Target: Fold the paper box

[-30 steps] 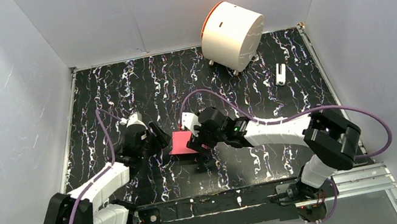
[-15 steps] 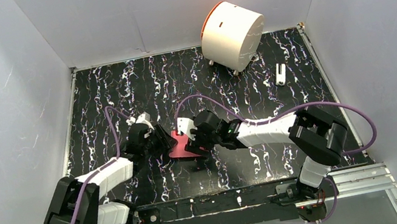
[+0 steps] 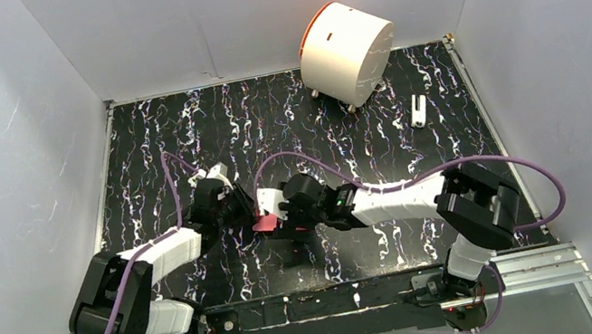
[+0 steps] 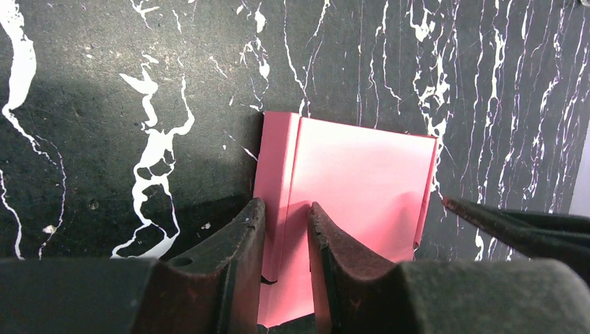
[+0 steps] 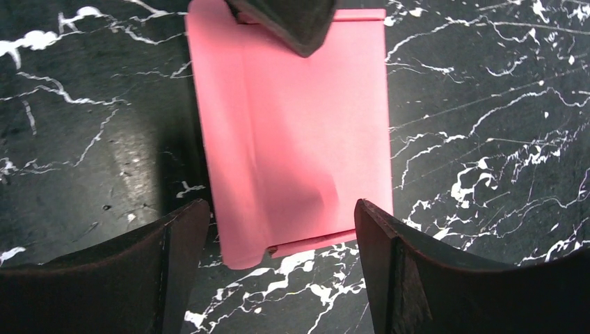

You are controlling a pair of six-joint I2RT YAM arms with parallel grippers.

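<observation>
Mid-table, a little toward 7 o'clock of centre: paper box (image 3: pixel 265 222), pink-red, lying flat on the black white-veined table (image 3: pixel 176 133), with a crease running along one long side. Reaching in from 8 o'clock: left pincer (image 3: pixel 246 209), nearly pressed together, pinching the narrow creased strip of the box between its fingers (image 4: pixel 236 278). Reaching in from 3 o'clock: right pincer (image 3: pixel 280 210), spread wide, one finger (image 5: pixel 174 271) on either side of the box's near end. Cannot tell whether touching it. In the right wrist view, a dark tip of the left pincer over the box's far edge. Farther back at 1 o'clock, close to the back wall: white cylinder (image 3: pixel 345 50) with orange rim, tilted. At 2 o'clock, near the cylinder but apart from it: small white piece (image 3: pixel 418 110), too small to identify.
</observation>
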